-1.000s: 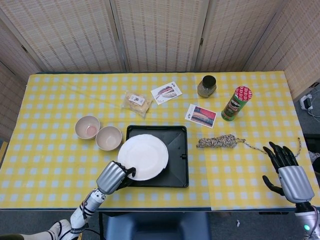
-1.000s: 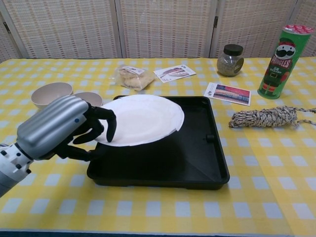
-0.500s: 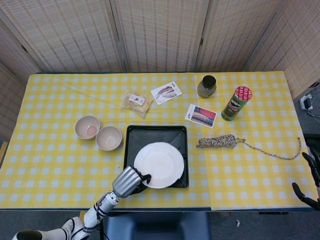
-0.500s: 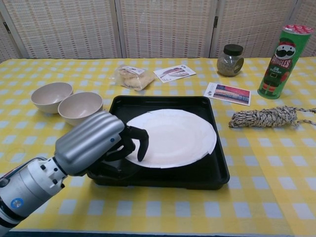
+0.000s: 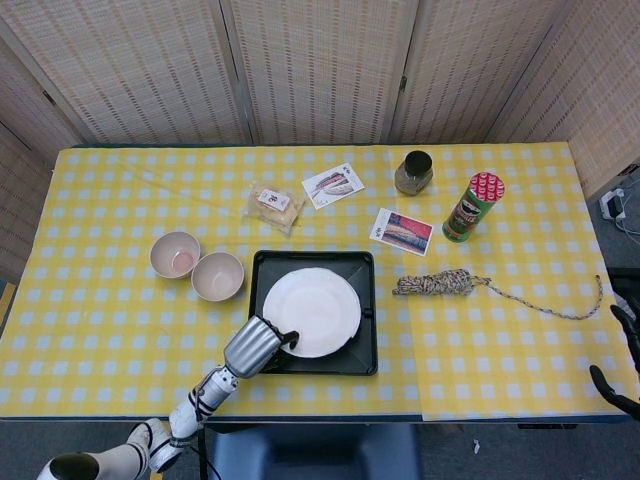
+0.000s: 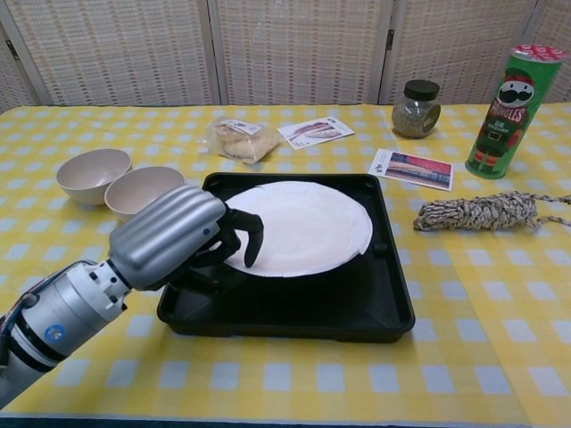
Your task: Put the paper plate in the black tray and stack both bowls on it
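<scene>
The white paper plate hangs over the black tray, inside its outline and slightly lifted off the floor. My left hand is at the tray's near left corner and pinches the plate's near left edge between thumb and fingers. Two beige bowls stand side by side on the cloth left of the tray, also in the chest view. Only the dark fingers of my right hand show, at the right border of the head view; they are spread and hold nothing.
A coil of rope lies right of the tray. Behind it stand a green Pringles can and a dark jar. Two picture cards and a snack bag lie beyond the tray.
My left hand carried the plate from the tray's left side to its near right part, then back toward the middle. My right hand withdrew to the right border.
</scene>
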### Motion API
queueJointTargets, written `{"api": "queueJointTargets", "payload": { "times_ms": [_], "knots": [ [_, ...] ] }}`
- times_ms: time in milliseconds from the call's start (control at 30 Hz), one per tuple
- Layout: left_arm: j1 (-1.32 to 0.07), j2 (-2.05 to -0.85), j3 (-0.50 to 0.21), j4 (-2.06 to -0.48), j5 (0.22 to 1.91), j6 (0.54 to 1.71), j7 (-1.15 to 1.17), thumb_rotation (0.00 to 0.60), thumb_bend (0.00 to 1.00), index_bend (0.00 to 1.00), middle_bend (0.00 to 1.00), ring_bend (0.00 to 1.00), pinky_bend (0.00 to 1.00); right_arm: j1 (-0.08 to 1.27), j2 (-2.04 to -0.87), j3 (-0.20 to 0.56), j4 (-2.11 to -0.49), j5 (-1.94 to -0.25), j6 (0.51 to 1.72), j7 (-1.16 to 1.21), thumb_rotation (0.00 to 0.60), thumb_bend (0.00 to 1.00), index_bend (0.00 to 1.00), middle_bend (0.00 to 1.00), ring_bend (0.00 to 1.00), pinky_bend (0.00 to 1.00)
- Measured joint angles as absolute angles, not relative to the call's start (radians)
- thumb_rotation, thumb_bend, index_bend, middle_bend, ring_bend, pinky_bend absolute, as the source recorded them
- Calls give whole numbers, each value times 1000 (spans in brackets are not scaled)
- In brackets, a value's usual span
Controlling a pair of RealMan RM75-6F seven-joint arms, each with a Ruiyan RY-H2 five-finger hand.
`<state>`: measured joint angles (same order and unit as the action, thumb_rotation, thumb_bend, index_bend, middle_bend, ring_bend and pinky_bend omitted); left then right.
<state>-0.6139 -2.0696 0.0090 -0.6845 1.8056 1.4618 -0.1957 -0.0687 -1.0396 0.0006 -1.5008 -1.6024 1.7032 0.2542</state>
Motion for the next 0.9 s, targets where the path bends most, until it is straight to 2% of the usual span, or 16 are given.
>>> {"api": "queueJointTargets", "payload": {
  "times_ms": [167,233,300,467,567,733,900],
  "knots": [
    [-626,-2093,7,-648,1778,1418,-209,600,522,641,1000,1000,1000,-66,-1039,6,-1508,-1599,1693,249,600,379,0,0,0,0],
    [-630,-2104,6,-636,1767,1407,-216,600,520,609,1000,1000,1000,-68,-1038,8,-1509,-1596,1693,250,600,379,0,0,0,0],
    [-634,-2115,4,-625,1756,1396,-222,600,499,538,1000,1000,1000,-69,-1038,11,-1509,-1593,1694,252,600,379,0,0,0,0],
    [-642,-2126,0,-614,1739,1386,-217,600,356,262,1000,1000,1000,-69,-1037,13,-1509,-1593,1687,254,600,379,0,0,0,0],
    [-642,-2121,-2,-622,1733,1390,-207,600,290,174,1000,1000,1000,-68,-1036,15,-1511,-1594,1683,252,600,379,0,0,0,0],
    [-636,-2087,-1,-673,1725,1391,-174,600,230,128,1000,1000,1000,-64,-1038,17,-1514,-1598,1677,242,600,379,0,0,0,0],
    [-623,-2005,6,-836,1703,1357,-136,600,216,129,1000,1000,1000,-56,-1042,16,-1522,-1606,1664,223,600,378,0,0,0,0]
  ]
}}
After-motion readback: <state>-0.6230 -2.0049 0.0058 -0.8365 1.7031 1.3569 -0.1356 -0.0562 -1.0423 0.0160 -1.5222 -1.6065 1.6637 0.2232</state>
